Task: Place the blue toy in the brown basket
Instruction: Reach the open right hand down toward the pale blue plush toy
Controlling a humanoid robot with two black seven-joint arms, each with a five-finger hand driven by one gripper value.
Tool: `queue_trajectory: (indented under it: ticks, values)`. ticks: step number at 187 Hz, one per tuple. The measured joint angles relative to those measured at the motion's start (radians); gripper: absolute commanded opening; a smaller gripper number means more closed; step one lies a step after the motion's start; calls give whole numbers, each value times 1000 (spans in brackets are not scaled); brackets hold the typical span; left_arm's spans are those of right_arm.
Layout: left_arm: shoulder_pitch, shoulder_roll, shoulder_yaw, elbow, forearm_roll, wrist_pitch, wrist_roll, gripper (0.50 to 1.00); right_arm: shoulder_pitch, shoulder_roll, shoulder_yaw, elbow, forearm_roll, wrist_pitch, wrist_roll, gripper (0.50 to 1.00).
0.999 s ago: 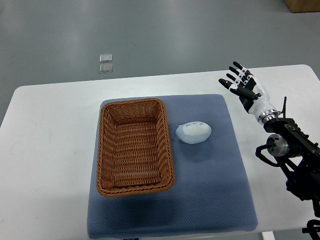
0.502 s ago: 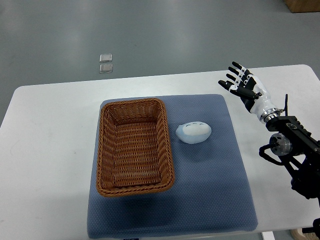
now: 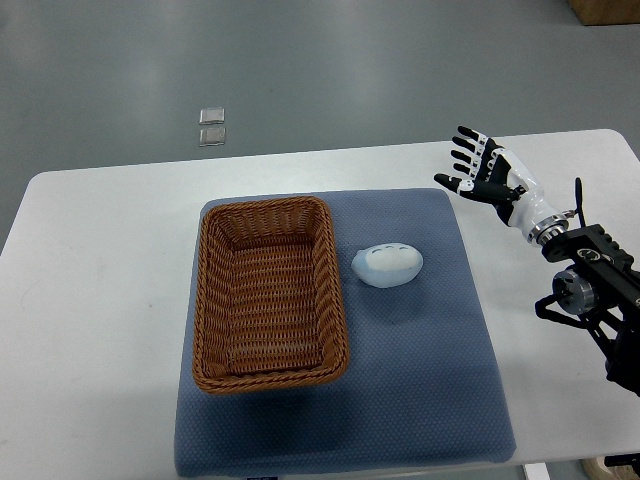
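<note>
Blue toy (image 3: pixel 388 265) is seen lying on the blue mat (image 3: pixel 420 400), just right of the brown basket (image 3: pixel 268 292), mid-desk. Right hand (image 3: pixel 487 175) is raised near the desk's (image 3: pixel 100 260) far right edge, fingers (image 3: pixel 466 146) spread wide, nothing held.

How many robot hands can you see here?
1. The right hand hovers open above the white table's far right side, beyond the blue mat. The left hand is out of view.

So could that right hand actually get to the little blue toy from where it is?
Probably yes: the right hand is open, and only bare blue mat lies between it and the blue toy.
</note>
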Motion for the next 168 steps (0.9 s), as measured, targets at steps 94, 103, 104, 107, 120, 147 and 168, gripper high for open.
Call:
queue_trajectory:
  ticks: [94, 103, 104, 107, 120, 147, 168]
  values:
    - [-2, 0, 1, 0, 0, 0, 0, 1000, 48, -133, -229, 85, -282, 49, 131, 911]
    - [-2, 0, 2, 0, 0, 0, 0, 1000, 50, -144, -240, 94, -291, 57, 137, 911]
    - [-2, 0, 2, 0, 0, 0, 0, 1000, 50, -145, -241, 94, -292, 58, 138, 911]
    - [-2, 0, 2, 0, 0, 0, 0, 1000, 51, -148, -244, 97, -294, 60, 139, 911]
    - [-2, 0, 3, 0, 0, 0, 0, 1000, 60, -159, -261, 107, -306, 64, 146, 911]
    - [-2, 0, 3, 0, 0, 0, 0, 1000, 71, -176, -291, 116, -337, 65, 162, 911]
    - [-2, 0, 2, 0, 0, 0, 0, 1000, 72, -180, -296, 117, -350, 65, 165, 911]
